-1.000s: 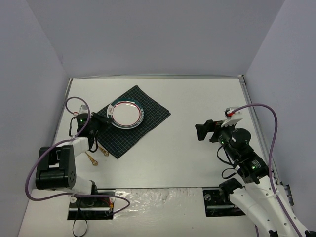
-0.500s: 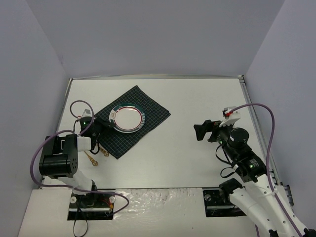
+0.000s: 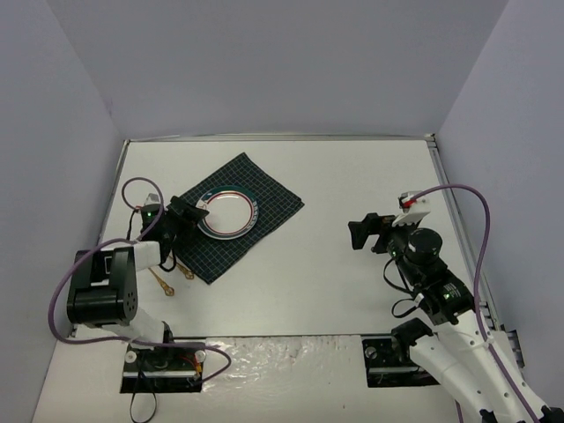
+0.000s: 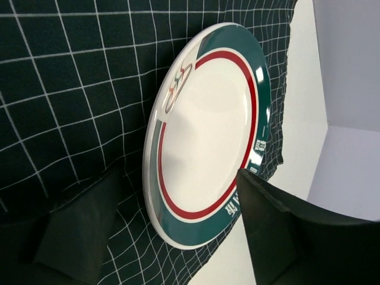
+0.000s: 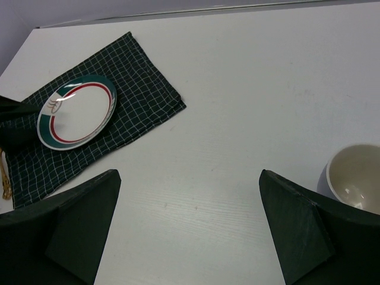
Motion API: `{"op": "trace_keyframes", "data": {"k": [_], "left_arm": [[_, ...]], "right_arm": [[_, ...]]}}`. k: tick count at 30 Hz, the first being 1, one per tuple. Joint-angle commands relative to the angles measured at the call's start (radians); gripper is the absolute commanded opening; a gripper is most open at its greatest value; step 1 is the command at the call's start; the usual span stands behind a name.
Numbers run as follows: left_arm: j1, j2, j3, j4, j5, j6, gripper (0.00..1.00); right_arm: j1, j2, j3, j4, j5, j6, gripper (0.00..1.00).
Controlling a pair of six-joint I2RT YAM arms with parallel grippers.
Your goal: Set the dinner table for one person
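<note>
At the far left, 2 thin gold-coloured utensils (image 3: 164, 281) lie on the large white rectangular dinner table (image 3: 344, 172), just off the edge of a dark green checked cloth (image 3: 275, 199). The left gripper (image 3: 189, 215) sits low over that cloth, fingers spread, the rim of a round white plate with a green border and red ring (image 3: 229, 211) between them, unpinched. The plate rests flat on the cloth. Over to the right, the right gripper (image 3: 358, 235) hovers, jaws wide, holding nothing, near a cream ceramic cup (image 5: 356, 178).
</note>
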Motion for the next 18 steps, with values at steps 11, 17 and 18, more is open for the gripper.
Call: {"op": "trace_keyframes", "data": {"k": [11,17,18], "left_arm": [[-0.009,-0.351,0.425,-0.914,-0.205,0.444,0.97],[-0.022,-0.353,0.512,-1.081,-0.191,0.645,0.97],[-0.022,-0.354,0.520,-1.102,-0.190,0.672,0.97]], "right_arm": [[-0.014,0.230,0.115,-0.110,0.391,0.185,1.00],[-0.075,0.406,0.190,-0.122,0.362,0.210,0.99],[-0.084,0.436,0.206,-0.121,0.355,0.205,0.99]]}}
